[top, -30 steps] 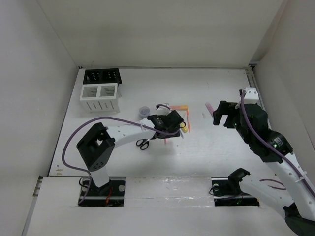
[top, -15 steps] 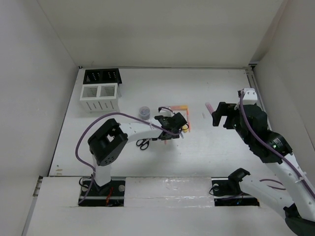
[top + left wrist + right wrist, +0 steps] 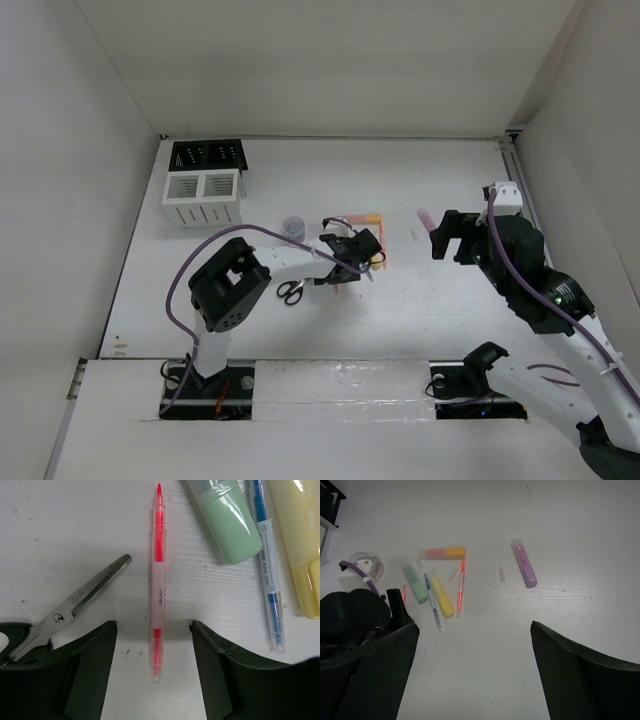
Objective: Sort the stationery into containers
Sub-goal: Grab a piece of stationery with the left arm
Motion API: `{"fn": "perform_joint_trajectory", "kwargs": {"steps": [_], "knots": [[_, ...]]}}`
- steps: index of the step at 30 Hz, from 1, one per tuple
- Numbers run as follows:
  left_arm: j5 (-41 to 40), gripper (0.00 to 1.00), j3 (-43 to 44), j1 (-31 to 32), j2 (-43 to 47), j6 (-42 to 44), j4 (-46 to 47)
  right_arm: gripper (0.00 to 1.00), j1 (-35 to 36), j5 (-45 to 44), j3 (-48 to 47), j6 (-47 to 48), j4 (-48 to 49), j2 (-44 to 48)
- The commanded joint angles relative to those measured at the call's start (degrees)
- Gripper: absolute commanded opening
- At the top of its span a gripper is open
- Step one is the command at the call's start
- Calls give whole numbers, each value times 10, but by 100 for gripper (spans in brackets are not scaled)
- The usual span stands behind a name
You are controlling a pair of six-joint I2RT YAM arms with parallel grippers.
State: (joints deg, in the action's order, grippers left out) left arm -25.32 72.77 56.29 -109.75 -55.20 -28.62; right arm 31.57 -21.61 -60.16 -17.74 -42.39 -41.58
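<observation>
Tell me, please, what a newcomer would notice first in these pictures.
The left gripper, open, straddles a thin red pen, with scissors just beside it. A pink marker lies alone farther right. The white organizer and black mesh holder stand in the far left corner.

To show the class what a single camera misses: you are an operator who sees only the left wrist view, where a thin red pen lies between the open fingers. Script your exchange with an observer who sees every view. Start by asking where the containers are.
Observer: The white organizer stands at the far left in the top view, with the black mesh holder just behind it.
Operator: Is any stationery lying apart from this pile?
Observer: Yes, a pink marker lies alone, off to the right of the group.
Operator: Is the other arm busy?
Observer: No. The right gripper hangs open and holds nothing.
</observation>
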Motion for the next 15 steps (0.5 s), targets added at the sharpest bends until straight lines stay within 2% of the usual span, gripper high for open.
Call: {"fn": "perform_joint_trajectory", "kwargs": {"steps": [1,8,13,15], "knots": [[2,56,7,-9,-18,-14,-15,100,3,2,0,5,27,5],[16,49,7,-20,-28,-9,-8,100,3,12,5,5,39,0],[28,36,7,-20,-46,-3,-8,100,3,17,5,5,44,0],[33,26,7,-20,-51,-3,-3,100,3,17,5,5,44,0]]}}
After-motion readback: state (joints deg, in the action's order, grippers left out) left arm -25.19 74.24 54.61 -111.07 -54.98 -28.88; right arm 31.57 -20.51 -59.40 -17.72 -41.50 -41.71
